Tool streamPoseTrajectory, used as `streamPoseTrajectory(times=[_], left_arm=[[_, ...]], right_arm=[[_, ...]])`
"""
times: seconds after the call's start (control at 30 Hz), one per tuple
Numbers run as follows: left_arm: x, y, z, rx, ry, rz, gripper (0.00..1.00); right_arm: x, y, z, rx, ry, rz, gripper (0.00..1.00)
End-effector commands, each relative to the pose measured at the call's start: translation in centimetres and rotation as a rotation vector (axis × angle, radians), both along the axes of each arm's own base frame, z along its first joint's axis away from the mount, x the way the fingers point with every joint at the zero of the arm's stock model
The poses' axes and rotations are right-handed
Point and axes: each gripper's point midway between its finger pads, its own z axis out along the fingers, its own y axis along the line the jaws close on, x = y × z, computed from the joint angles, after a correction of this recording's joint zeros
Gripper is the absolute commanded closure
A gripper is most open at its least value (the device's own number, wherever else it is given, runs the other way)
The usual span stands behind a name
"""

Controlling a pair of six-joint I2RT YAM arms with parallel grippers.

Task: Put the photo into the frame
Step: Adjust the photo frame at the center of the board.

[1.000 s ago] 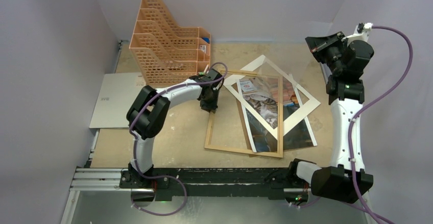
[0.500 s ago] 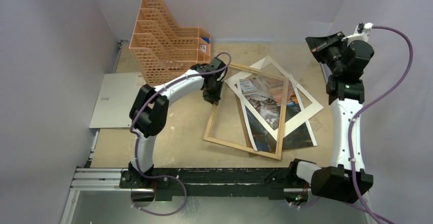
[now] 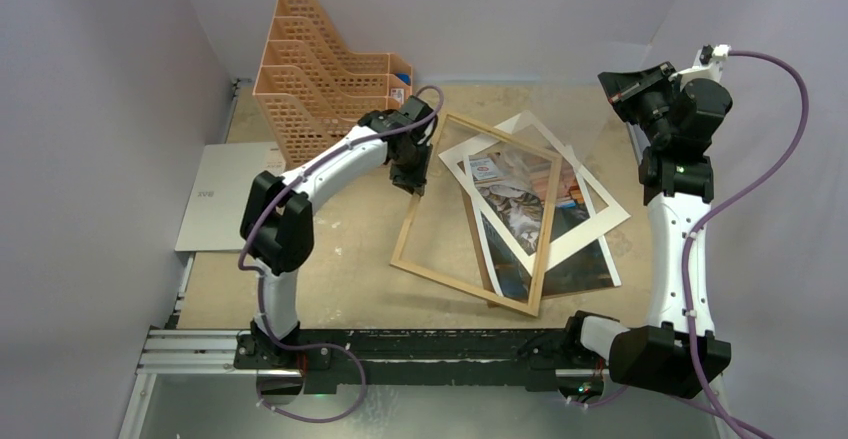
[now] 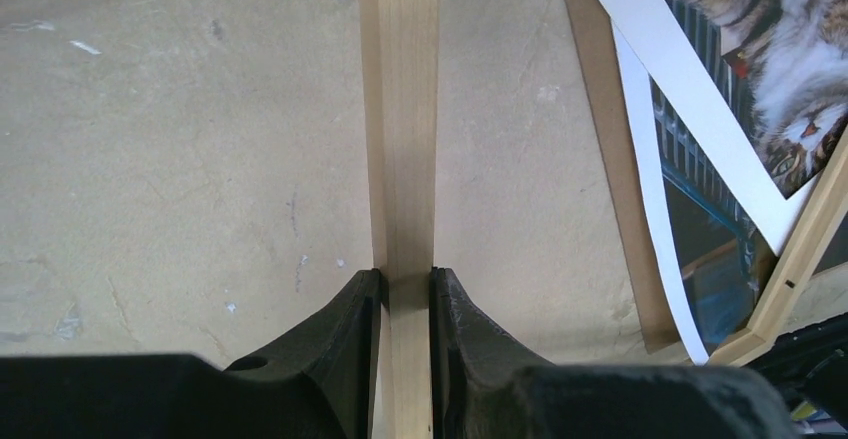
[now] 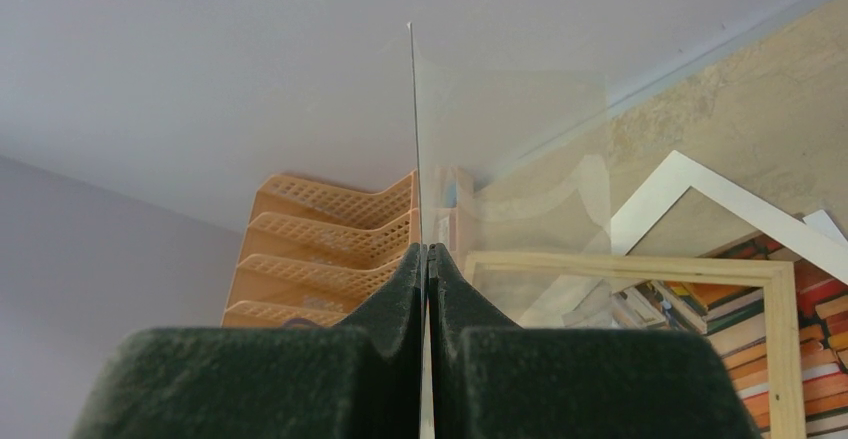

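Pivoted clockwise, the frame (image 3: pixel 404 234) seems stiff, light; my left hand (image 4: pixel 405 284) clamps its side, right hand (image 5: pixel 427 259) pinches fragile glass pane (image 5: pixel 500 129).

I see my left gripper (image 3: pixel 412 176), clamped on the frame (image 3: pixel 465 284), now nearer the worktop's far edge. The frame lies turned clockwise, its far-left corner swung toward that edge.

The orange organizer (image 3: pixel 325 84) stands close behind the left gripper (image 3: pixel 412 181). The worktop (image 3: pixel 340 249) is bare between the white board and the frame (image 3: pixel 411 224); the photo (image 3: pixel 515 204) and an upright glass pane (image 5: pixel 500 129) occupy the right side.
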Motion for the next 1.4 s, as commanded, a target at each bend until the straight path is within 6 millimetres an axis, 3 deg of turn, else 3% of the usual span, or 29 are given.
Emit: streamPoseTrajectory(times=[0.0, 0.17, 0.53, 0.63, 0.8, 0.97, 1.17, 1.27, 1.37], left_arm=[[2.1, 1.5, 3.2, -0.111, -0.061, 0.100, 1.00], [2.9, 2.4, 4.2, -0.116, -0.089, 0.100, 1.00], [-0.5, 6.1, 0.6, -0.024, -0.037, -0.004, 1.00], [-1.5, 5.2, 0.6, -0.094, -0.037, -0.058, 1.00], [-1.2, 4.1, 0.3, -0.140, -0.024, -0.051, 1.00], [0.2, 1.2, 0.1, -0.248, -0.013, 0.062, 1.00], [2.0, -0.7, -0.8, -0.295, 0.006, 0.155, 1.00], [1.9, -1.0, -2.1, -0.288, 0.032, 0.181, 1.00], [1.7, -1.4, -3.5, -0.288, 0.061, 0.187, 1.00]], right_arm=[[0.1, -0.2, 1.3, -0.027, -0.054, -0.011, 1.00], [0.2, -0.3, 1.4, -0.032, -0.060, -0.016, 1.00], [0.3, -0.2, 1.0, -0.033, -0.049, -0.012, 1.00], [0.3, -0.2, 0.7, -0.032, -0.047, -0.012, 1.00], [0.4, -0.2, 0.4, -0.029, -0.040, -0.009, 1.00], [0.4, -0.3, 0.3, -0.026, -0.034, -0.016, 1.00], [0.0, -0.4, 0.2, -0.025, -0.025, -0.024, 1.00], [-0.2, -0.4, 0.9, -0.019, -0.038, -0.028, 1.00], [-0.5, -0.2, 2.7, -0.018, -0.088, -0.023, 1.00]])
